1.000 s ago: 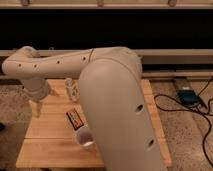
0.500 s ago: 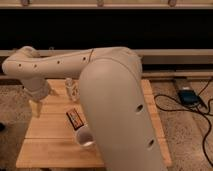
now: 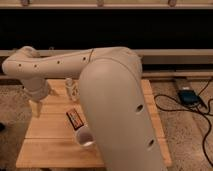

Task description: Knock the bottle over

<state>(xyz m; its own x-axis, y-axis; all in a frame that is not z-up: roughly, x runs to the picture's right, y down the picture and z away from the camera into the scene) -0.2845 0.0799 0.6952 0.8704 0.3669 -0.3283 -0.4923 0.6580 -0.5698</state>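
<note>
Currently, 1 wood table (image 3: 45, 150), pale slats, on speckled floor.
- Bottle (image 3: 70, 87): upright, rear-centre of table, just beside the big white arm (image 3: 115, 100), partly hidden by it.
- Gripper (image 3: 36, 112): pts down over table's left edge, left of the bottle & apart from it; grip state: open, empty.
- Packet (image 3: 75, 119): flat, dark w/ orange, mid-table.
- Cup (image 3: 85, 136): white, round, just in front of the packet.
- Blue box (image 3: 189, 96) w/ cables, on floor at right.

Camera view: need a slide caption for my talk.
Robot hand hangs over the table's left side, apart from the standing bottle, with packet and cup nearer the camera.
</note>
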